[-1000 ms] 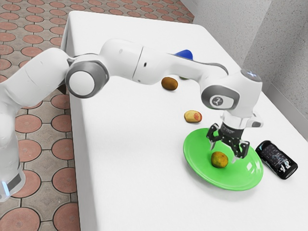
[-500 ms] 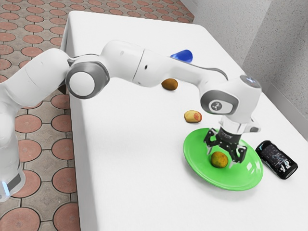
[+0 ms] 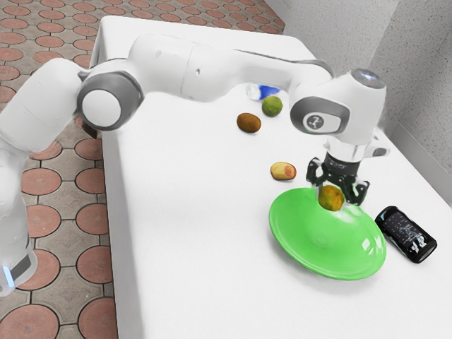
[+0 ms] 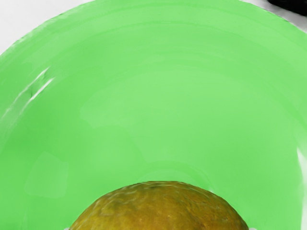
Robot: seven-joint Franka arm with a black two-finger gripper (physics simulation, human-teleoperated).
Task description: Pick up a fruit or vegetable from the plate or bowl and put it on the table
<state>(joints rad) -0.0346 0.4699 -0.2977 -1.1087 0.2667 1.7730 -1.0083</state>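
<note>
My gripper (image 3: 333,199) is above the green plate (image 3: 318,240), shut on an orange-green fruit (image 3: 330,198), which hangs clear of the plate's surface. In the wrist view the fruit (image 4: 160,208) lies close under the hand, with the green plate (image 4: 158,105) beyond it. Part of the fruit is hidden by the gripper in the exterior view.
A yellow-red fruit (image 3: 283,171) lies on the white table (image 3: 198,233) beside the plate. Farther back are a brown fruit (image 3: 248,123), a green fruit (image 3: 272,106) and a blue object (image 3: 268,92). A black phone-like device (image 3: 406,234) lies by the plate's rim.
The gripper came down around the fruit on the plate, closed on it and rose with it. The arm has lifted, and the green fruit at the back is now in full view.
</note>
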